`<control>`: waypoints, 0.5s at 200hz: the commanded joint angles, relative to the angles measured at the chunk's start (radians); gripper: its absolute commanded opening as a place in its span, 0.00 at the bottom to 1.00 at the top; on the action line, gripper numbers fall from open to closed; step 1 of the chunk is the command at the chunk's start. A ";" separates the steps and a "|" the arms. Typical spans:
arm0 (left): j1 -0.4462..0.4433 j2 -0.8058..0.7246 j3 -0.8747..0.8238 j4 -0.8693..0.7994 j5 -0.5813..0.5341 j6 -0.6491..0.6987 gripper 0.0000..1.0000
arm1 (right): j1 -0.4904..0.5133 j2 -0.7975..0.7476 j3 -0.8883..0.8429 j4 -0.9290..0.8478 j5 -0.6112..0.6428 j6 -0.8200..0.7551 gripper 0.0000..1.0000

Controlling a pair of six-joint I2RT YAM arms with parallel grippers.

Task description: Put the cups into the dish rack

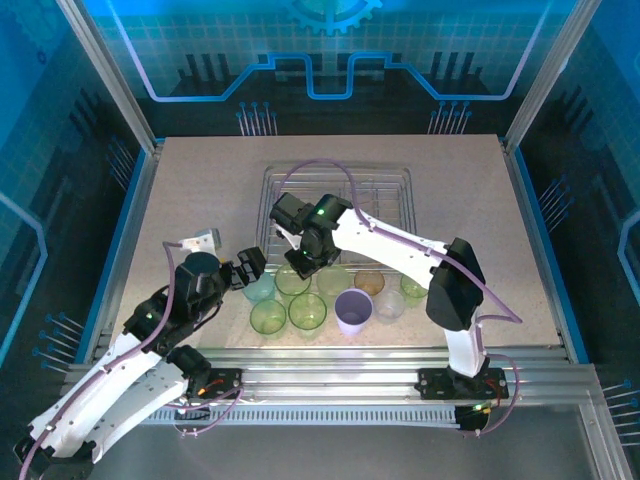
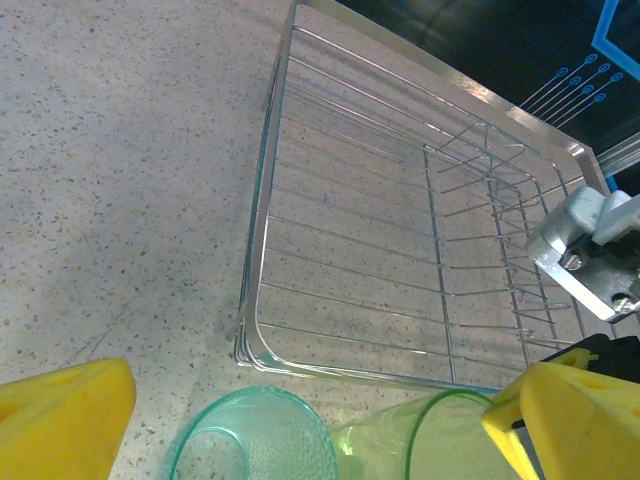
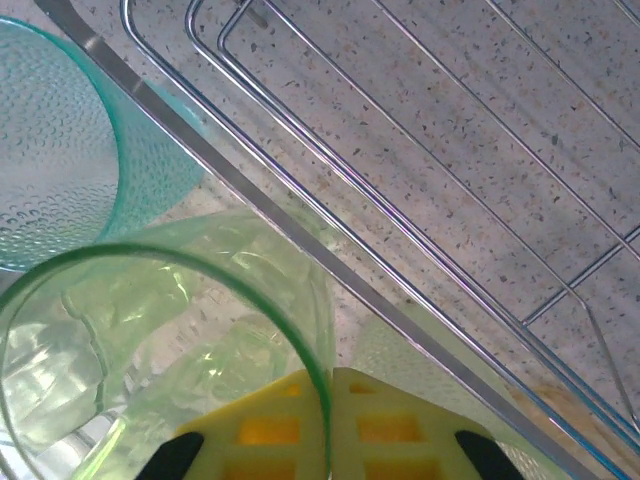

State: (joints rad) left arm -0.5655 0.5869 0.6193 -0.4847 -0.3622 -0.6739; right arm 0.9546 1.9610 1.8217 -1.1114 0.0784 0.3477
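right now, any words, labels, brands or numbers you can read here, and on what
No text can be read anywhere in these views.
Backdrop: a gear emblem and circuit lines, with no lettering.
Cups: no labels or marks.
Rack: bare wire, no brand.

The tabletop (image 1: pixel 190 190) lies bare out to its left and right edges, with room for either arm. The rack (image 1: pixel 385 195) takes the middle toward the far edge. Its floor is open, but its raised near side bars a low way in, and prongs (image 2: pixel 500 200) stand up at one end. Cups (image 1: pixel 307 311) crowd the strip between rack and near edge. The green cup (image 3: pixel 150 330) pinched in my right gripper (image 3: pixel 328 400) sits just beside that near side. A teal cup (image 2: pixel 250 440) stands just ahead of my spread left gripper (image 2: pixel 310 440).
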 commanded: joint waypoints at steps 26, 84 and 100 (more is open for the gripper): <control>0.007 -0.009 0.026 -0.035 0.001 0.043 1.00 | 0.014 -0.054 0.018 -0.027 0.076 0.005 0.00; 0.007 -0.003 0.031 -0.022 0.015 0.034 0.99 | 0.004 -0.221 -0.035 0.042 0.086 -0.029 0.00; 0.008 -0.003 0.037 -0.016 0.016 0.044 1.00 | -0.012 -0.281 -0.079 0.088 0.048 -0.039 0.00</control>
State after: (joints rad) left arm -0.5655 0.5873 0.6197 -0.5037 -0.3580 -0.6525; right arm 0.9550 1.7912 1.7874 -1.0916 0.1516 0.3328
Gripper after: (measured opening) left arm 0.993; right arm 0.047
